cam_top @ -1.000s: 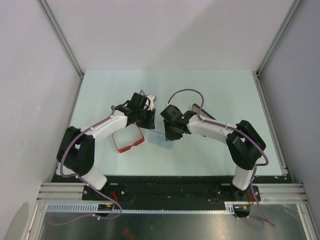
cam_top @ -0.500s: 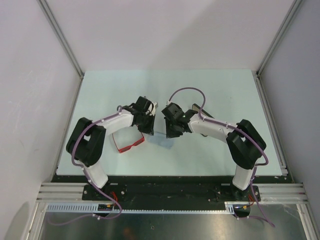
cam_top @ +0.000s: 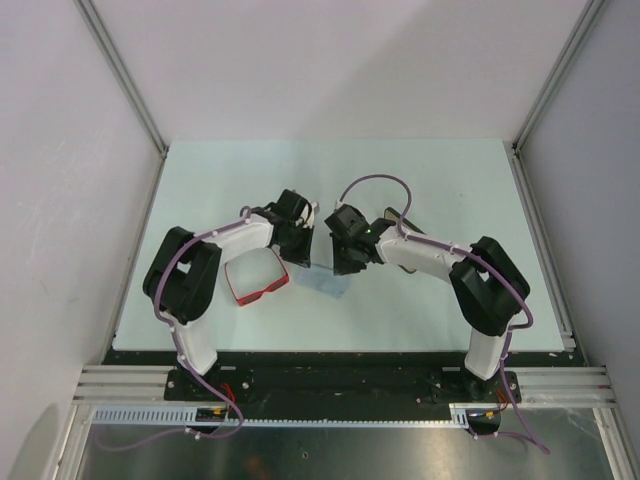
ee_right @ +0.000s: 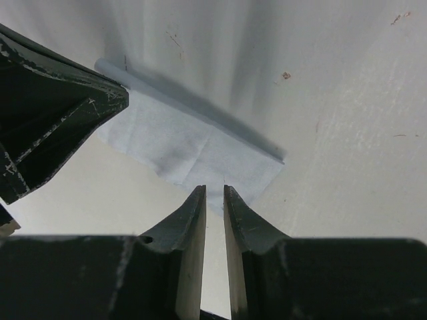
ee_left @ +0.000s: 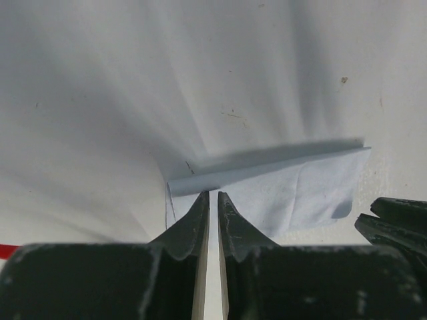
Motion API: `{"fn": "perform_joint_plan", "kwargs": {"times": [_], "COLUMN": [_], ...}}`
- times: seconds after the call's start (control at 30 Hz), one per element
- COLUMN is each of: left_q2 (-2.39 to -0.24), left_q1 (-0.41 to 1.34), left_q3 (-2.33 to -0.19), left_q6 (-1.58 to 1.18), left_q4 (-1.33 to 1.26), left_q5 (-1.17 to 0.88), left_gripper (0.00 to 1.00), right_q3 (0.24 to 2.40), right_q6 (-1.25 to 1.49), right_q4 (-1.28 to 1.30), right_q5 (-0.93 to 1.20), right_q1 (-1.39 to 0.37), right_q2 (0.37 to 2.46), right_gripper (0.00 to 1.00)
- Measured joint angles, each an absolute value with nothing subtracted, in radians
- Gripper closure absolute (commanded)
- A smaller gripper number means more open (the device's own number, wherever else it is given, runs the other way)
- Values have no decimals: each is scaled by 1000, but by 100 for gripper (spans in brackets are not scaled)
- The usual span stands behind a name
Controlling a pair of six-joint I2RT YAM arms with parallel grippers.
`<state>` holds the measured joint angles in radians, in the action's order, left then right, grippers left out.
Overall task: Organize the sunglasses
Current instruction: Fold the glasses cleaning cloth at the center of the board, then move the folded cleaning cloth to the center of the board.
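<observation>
L arm's swung in twd centre since a sec ago, and both hands have nipped down. L hand [ee_left: 213, 195]: jaws at a thin slit, tips just above edge of the pale blue cloth [ee_left: 293, 190]. R hand [ee_right: 213, 189]: same, slit-narrow above the cloth, close to L's tips. Red sunglasses [cam_top: 262, 292] lie on the surface [cam_top: 430, 180] just beside L hand, on its left, base-ward side, not held.

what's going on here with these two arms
Both arms are over the pale blue cloth: the left arm and right arm each have their jaws nearly shut just above it. The red sunglasses lie untouched on the table beside the left arm.
</observation>
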<state>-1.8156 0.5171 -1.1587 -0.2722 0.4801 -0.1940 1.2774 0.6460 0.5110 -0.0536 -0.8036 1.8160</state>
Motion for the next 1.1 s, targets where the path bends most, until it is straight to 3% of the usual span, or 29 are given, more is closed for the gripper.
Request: {"fn": "perform_joint_plan", "kwargs": {"times": [1.1], "left_q2": [-1904], "left_q1": [540], "left_q3": [-1237], "left_q6": [-288], "left_q4": [482], "left_q5": [-128], "left_gripper": [85], "right_q3": [1277], "right_q6": [601], "right_q4": [508], "right_q5": [-43], "right_q1": [-757], "right_q2": [1822], "right_gripper": [79]}}
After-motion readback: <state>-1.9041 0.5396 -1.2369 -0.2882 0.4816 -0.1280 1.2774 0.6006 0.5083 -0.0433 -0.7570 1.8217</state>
